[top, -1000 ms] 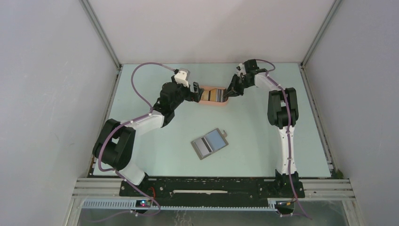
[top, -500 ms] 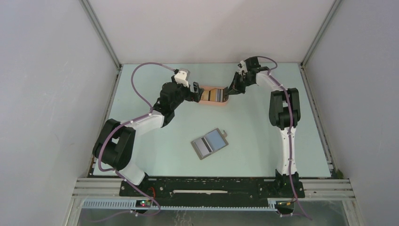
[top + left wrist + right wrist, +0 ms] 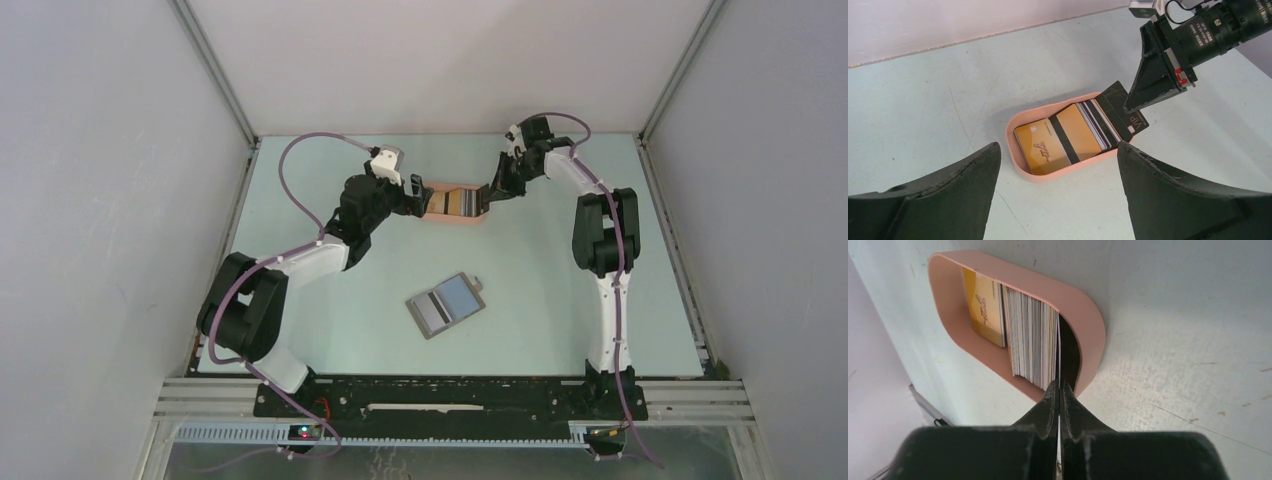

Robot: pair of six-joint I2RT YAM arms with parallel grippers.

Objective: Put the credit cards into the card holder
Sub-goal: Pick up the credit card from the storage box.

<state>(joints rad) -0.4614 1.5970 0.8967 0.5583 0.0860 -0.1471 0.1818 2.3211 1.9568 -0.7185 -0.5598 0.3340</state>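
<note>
The credit cards (image 3: 1068,137) lie fanned in a salmon-pink tray (image 3: 1018,165), an orange-yellow one (image 3: 1043,147) on top; the right wrist view shows the stack (image 3: 1030,340) edge-on. My right gripper (image 3: 1130,107) is shut on a black card (image 3: 1115,100) that sticks out over the tray's right end, and its thin edge (image 3: 1059,345) runs out from the right gripper (image 3: 1058,386). My left gripper (image 3: 418,192) is open at the tray's left end, holding nothing. The grey card holder (image 3: 446,304) lies open mid-table, apart from both grippers.
The pink tray (image 3: 455,219) sits at the back middle of the pale table, between the two grippers. White walls close in the table at the back and on both sides. A small snap tab (image 3: 478,281) sticks out from the holder's far right corner.
My right gripper has shut on the black card at the tray's right end, and its wrist has shifted slightly back and right. The left arm and the card holder have not moved.
</note>
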